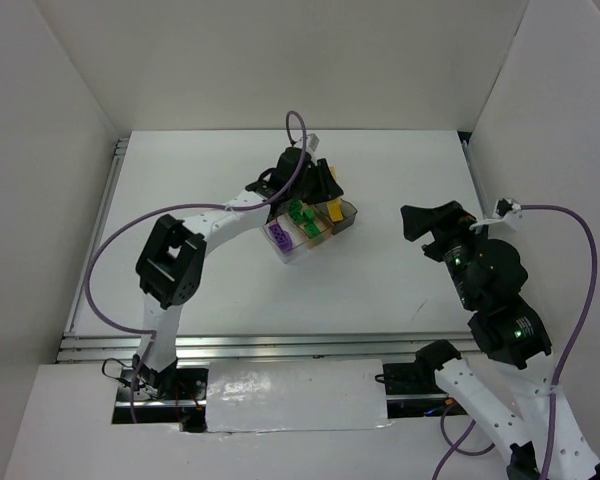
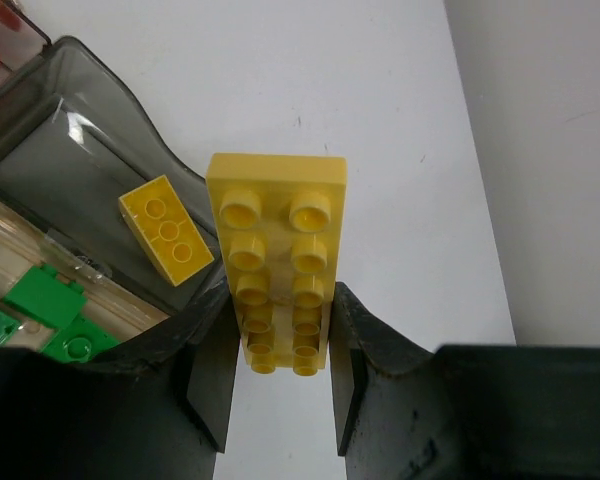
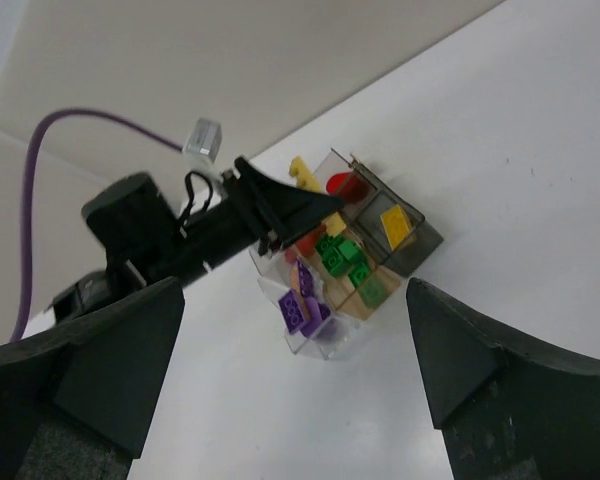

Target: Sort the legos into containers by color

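legos, near to far: nearest, the right gripper (image 3: 295, 360) hangs wide open and empty. farther out, the left gripper (image 2: 279, 390) clenches a long yellow lego (image 2: 277, 250) just beside the containers' (image 1: 310, 228) smoky-grey compartment (image 2: 90, 150), which holds a small yellow brick (image 2: 167, 230). likely best: centre the lego over that compartment, then release it low.

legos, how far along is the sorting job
Nearly done. Purple bricks, green bricks, red bricks and a small yellow brick appear sorted into separate compartments of the tray. In hand: the left tool is shut on a long yellow brick next to the smoky-grey compartment. Left: drop it there. The top view shows no loose bricks; the right tool is open, empty.
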`<state>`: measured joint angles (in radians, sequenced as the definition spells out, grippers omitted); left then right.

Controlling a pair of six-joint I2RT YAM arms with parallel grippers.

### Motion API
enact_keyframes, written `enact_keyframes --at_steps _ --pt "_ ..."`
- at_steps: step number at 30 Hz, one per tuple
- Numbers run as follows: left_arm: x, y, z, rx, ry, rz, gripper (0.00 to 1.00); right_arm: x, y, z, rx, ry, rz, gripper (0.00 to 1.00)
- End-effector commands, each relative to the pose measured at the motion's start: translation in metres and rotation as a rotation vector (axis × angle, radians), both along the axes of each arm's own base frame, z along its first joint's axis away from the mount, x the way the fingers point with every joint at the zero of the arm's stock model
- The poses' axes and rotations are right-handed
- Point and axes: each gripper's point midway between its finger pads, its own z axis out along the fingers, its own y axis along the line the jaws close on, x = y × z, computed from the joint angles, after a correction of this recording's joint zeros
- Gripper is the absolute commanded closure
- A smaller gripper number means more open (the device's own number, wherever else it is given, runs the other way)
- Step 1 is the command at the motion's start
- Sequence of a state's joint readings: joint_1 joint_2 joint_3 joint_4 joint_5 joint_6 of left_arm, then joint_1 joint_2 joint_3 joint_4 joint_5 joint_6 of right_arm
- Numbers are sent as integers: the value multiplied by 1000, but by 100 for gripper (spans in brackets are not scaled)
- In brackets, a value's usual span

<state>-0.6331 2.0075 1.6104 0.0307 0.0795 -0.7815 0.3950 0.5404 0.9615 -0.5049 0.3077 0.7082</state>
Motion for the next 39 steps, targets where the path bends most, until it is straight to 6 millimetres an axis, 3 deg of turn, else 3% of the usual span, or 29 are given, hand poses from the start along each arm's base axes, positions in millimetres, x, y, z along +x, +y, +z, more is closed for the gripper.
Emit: enact_keyframes --at_steps 1,2,8,13,18,19,20,22,23,24,25,26,27,28,29,30,31,32,33,34,35,36,38,39 --pt "24 -8 8 -57 6 49 72 -9 6 -25 -66 78 63 0" --pt "27 -8 -3 -45 22 57 67 -13 5 -24 -73 77 65 0" --pt "33 -3 -18 -68 31 72 38 -20 3 -16 -90 42 80 0" --pt "35 -3 -22 -78 40 65 27 -20 4 -16 -93 40 87 0" --pt "32 10 -13 -93 32 91 25 -17 9 -19 -91 42 105 0" --pt "31 17 8 -107 -2 109 25 -16 10 -19 -92 43 109 0" --pt "29 23 14 -92 -18 122 24 -16 11 -19 -104 41 115 0" --pt "15 43 37 -32 -26 145 1 -14 14 -19 -127 50 136 0" --pt "16 61 40 58 -48 202 1 -14 14 -19 -142 52 140 0" --pt "15 70 59 94 -71 223 0 -13 14 -20 -172 55 147 0" --pt "-2 92 62 188 -30 246 1 -16 14 -16 -187 58 155 0" --pt "-1 116 72 276 -61 318 0 -17 12 -15 -204 60 156 0" --pt "-13 137 94 308 -90 359 0 -20 8 -13 -230 59 147 0" --pt "-22 156 102 364 -106 396 0 -22 6 -11 -241 56 146 0" --pt "-35 189 93 474 -81 477 0 -25 3 -9 -248 52 138 0" --pt "-54 211 117 476 -115 525 0 -31 -2 -2 -255 29 129 0" --pt "-65 230 122 499 -116 574 0 -35 -6 -1 -264 31 116 0" --pt "-84 261 108 602 -80 644 0 -39 -10 1 -272 26 108 0" --pt "-105 281 126 583 -108 690 0 -46 -15 10 -276 3 96 0" --pt "-118 295 128 586 -112 727 0 -51 -19 7 -289 20 89 0" --pt "-135 311 113 649 -86 740 1 -55 -25 10 -296 17 72 0" --pt "-153 329 129 619 -129 785 1 -62 -29 17 -293 0 62 0" --pt "-174 344 123 662 -143 768 0 -72 -30 18 -287 -8 82 0" --pt "-191 355 134 628 -176 775 0 -82 -33 28 -277 -41 85 0"
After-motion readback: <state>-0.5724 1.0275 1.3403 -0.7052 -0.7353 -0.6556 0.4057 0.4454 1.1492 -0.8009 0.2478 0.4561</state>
